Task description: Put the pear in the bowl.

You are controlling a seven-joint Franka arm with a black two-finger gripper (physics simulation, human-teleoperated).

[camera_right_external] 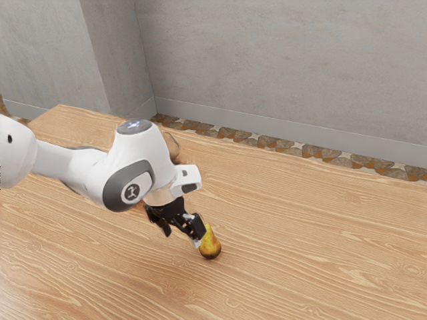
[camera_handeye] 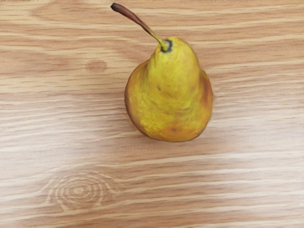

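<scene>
Wooden table (camera_right_external: 307,260): brown object (camera_right_external: 174,147) mostly behind arm (camera_right_external: 80,167), gripper (camera_right_external: 182,237) overlapping pear (camera_right_external: 211,247)

The pear (camera_right_external: 211,248) rests on the desk (camera_right_external: 320,260), just past the lower end of the arm (camera_right_external: 70,163), toward the exterior view's right. Behind the arm and mostly hidden by it is a rounded thing, perhaps the bowl (camera_right_external: 174,147). Beyond the desk's far edge lies the floor (camera_right_external: 267,143), then the wall (camera_right_external: 287,67).
</scene>
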